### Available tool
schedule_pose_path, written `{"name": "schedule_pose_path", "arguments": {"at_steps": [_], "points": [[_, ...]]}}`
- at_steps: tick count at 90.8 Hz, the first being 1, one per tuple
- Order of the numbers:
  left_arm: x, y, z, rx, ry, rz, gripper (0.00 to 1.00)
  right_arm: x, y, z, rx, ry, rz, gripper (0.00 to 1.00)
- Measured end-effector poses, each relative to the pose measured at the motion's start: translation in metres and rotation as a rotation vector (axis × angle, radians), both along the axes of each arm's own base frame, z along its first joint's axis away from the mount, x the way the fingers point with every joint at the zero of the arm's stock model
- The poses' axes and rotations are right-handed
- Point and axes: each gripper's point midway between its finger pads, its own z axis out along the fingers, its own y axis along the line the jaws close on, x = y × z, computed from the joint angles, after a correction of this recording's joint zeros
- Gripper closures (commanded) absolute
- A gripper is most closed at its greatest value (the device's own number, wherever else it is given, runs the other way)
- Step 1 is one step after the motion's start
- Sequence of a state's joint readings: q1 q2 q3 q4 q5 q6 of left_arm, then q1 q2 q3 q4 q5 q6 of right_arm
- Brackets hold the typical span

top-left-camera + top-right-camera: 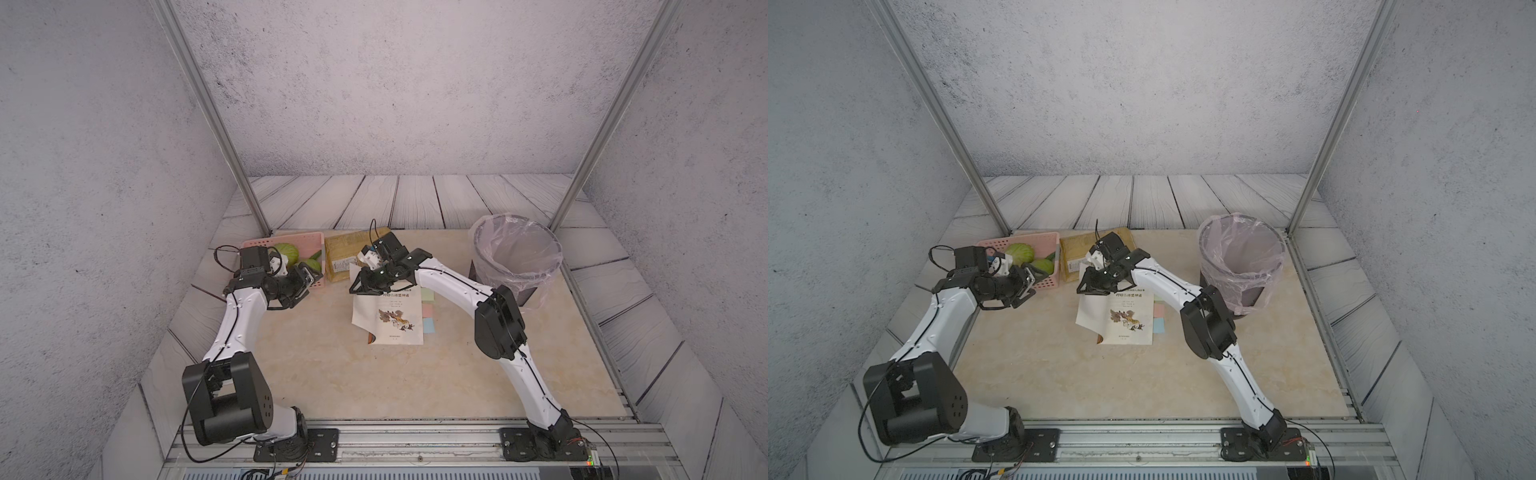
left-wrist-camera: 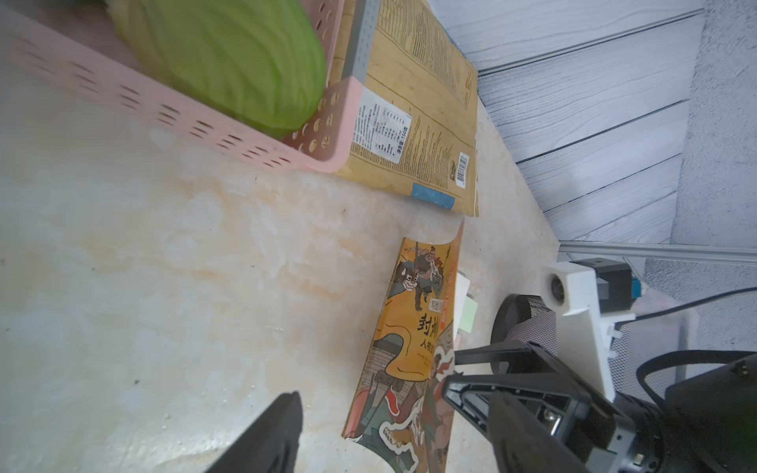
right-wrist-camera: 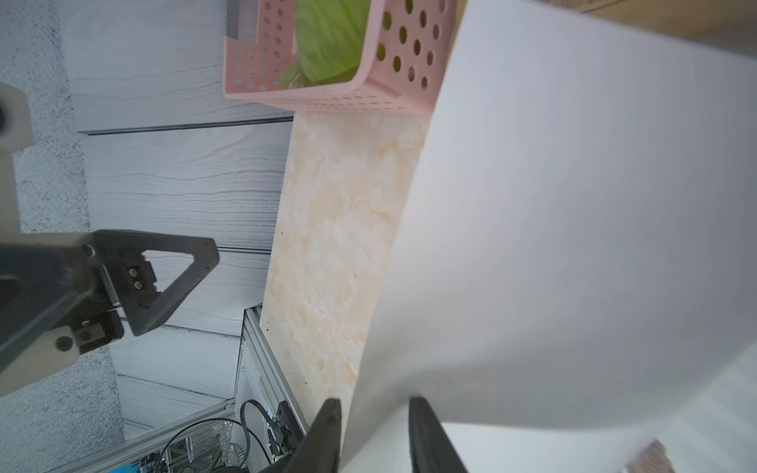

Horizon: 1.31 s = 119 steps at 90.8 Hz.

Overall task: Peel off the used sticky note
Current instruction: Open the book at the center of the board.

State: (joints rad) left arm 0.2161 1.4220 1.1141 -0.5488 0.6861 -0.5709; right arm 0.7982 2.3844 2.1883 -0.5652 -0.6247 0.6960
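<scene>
— "Right gripper (image 3: 375,409)?"
— "Pinching the book's lifted cover (image 2: 409,336) at its edge; left gripper (image 1: 308,286) spread wide by the basket (image 1: 305,241) corner."
— "Sticky notes (image 1: 428,309)?"
— "Poking past the page edge, toward the bin (image 1: 515,249)."

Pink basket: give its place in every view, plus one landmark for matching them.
In a top view: pink basket at the far side, left of the yellow package.
In a top view: same spot, again left of the package.
Left wrist: its slotted wall runs up to the package.
Right wrist: its holed corner, beyond the lifted white page.
Shared landmark: the green cabbage inside it.
</scene>
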Motion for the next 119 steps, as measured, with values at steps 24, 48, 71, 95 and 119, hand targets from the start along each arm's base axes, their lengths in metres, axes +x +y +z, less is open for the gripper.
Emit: {"name": "schedule_pose_path", "arguments": {"at_steps": [24, 48, 71, 95, 119], "points": [[-0.002, -0.009, 0.005, -0.041, -0.017, -0.034, 0.22, -0.013, 0.019, -0.029, -0.016, 0.042, 0.033, 0.69], [0.011, -0.022, -0.026, -0.098, 0.080, -0.070, 0.45, -0.016, 0.018, -0.039, -0.027, 0.059, 0.030, 0.69], [0.011, -0.045, -0.054, -0.146, 0.171, -0.125, 0.60, -0.024, 0.006, -0.075, -0.096, 0.100, 0.016, 0.85], [0.006, -0.078, -0.061, -0.122, 0.179, -0.222, 0.64, -0.031, -0.006, -0.102, -0.155, 0.119, 0.020, 0.88], [0.003, -0.076, -0.132, -0.113, 0.369, -0.205, 0.65, -0.041, -0.021, -0.114, -0.194, 0.128, 0.015, 0.88]]}}
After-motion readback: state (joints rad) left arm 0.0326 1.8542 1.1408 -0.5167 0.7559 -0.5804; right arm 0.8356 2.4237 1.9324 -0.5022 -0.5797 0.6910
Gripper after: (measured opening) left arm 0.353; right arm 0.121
